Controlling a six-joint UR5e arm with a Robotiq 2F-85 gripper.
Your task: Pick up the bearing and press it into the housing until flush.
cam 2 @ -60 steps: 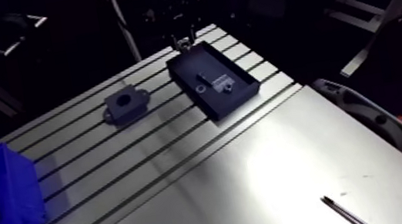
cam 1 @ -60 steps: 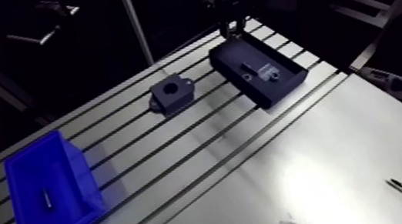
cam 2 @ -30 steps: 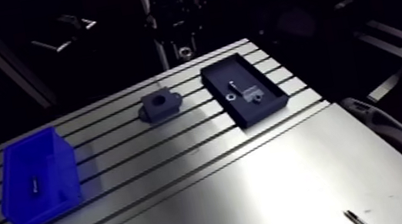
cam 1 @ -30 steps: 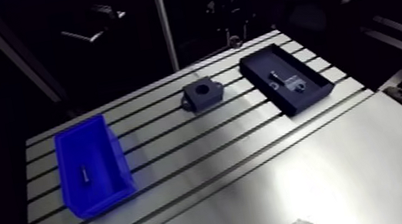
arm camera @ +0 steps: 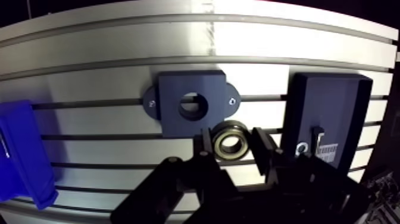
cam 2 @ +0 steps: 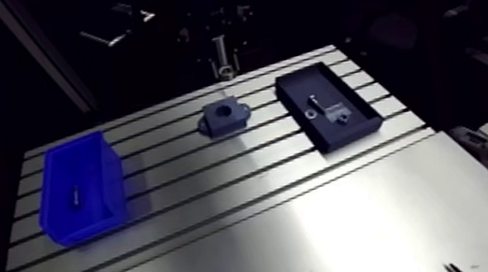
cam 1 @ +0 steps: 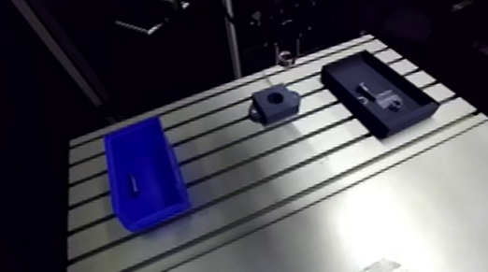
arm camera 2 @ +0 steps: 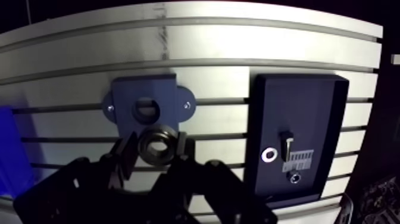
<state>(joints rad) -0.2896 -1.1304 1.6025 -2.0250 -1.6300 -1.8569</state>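
My gripper (arm camera: 233, 146) is shut on the bearing (arm camera: 231, 139), a steel ring with a dark bore pinched between the two black fingers. In the wrist view the bearing hangs just short of the housing (arm camera: 191, 102), a dark block with a round bore and two screw ears, lying on the slotted table. The bore is empty. In the arm view the gripper (cam 2: 220, 56) hovers at the table's far edge, just behind the housing (cam 2: 224, 116).
A black tray (arm camera 2: 324, 101) beside the housing holds a washer (arm camera 2: 269, 155), a small bolt and a labelled part. A blue bin (cam 1: 145, 173) with one small metal piece stands toward the table's other end. A smooth plate (cam 1: 342, 245) covers the near side.
The arm camera has swung, shifting the whole picture. Against the objects, the gripper has moved from over the far end of the black tray to a spot behind the housing.
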